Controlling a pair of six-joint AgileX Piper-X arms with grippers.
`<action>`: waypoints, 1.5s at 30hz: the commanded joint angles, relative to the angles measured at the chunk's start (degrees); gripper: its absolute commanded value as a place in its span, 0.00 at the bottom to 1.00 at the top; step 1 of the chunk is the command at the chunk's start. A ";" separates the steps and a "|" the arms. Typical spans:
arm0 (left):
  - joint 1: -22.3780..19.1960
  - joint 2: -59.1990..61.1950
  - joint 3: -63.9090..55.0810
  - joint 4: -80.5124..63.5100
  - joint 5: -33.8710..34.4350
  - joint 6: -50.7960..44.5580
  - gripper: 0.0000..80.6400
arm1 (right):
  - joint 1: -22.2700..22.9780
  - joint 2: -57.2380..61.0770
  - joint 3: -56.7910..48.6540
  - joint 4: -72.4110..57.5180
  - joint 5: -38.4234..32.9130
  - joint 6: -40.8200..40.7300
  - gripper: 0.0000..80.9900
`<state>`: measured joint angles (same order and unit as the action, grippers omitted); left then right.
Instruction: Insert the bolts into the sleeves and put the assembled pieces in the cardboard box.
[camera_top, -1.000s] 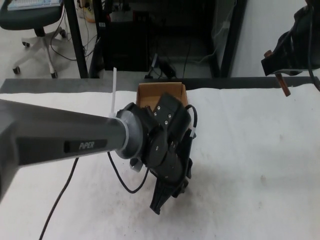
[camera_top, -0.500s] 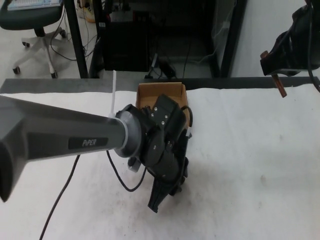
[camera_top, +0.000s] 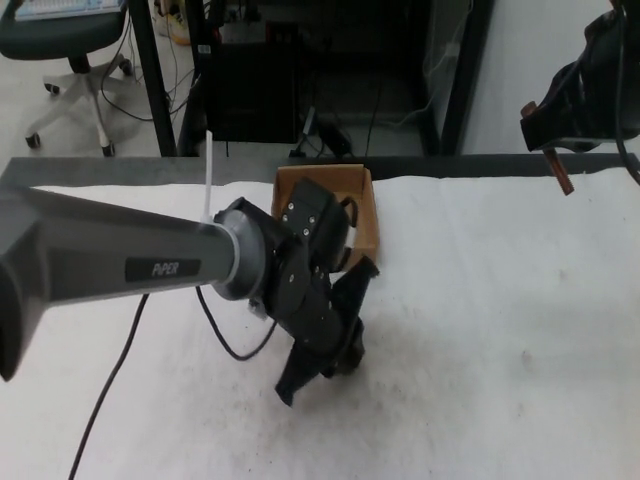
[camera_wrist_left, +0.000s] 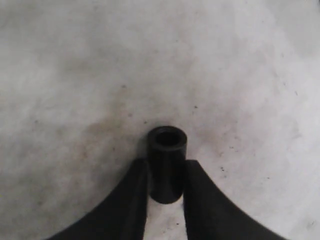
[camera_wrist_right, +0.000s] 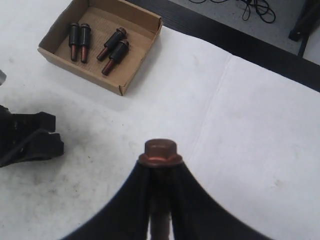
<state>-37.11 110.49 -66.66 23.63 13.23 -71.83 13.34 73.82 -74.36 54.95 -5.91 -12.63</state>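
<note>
Left wrist view: left pincer (camera_wrist_left: 166, 172) grips smooth black tubular sleeve (camera_wrist_left: 168, 159).

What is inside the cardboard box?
Four assembled pieces, black sleeves on copper-coloured bolts, lie in two pairs on the floor of the brown cardboard box. The sleeves cover only part of the bolt shanks.

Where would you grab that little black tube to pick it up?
Pinch the short black cylindrical sleeve across its smooth side wall, from two opposite sides, as the left claw does. Holding it away from the open bore leaves that end free for the copper-coloured hex-head bolt.
</note>
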 joint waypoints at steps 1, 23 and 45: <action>0.79 -2.57 -1.08 3.87 0.05 14.32 0.00 | -0.19 -0.91 -0.39 0.42 -0.47 0.23 0.01; 2.85 -8.50 -2.04 27.45 -7.77 97.35 0.00 | 0.22 -0.91 -0.39 1.82 -0.47 0.01 0.01; 2.85 -8.50 7.25 24.20 -3.70 96.89 0.12 | 0.22 -0.91 -0.39 2.13 -0.47 0.07 0.01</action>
<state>-34.22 102.22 -60.00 45.19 8.20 25.75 13.49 73.82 -74.36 56.75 -5.91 -12.63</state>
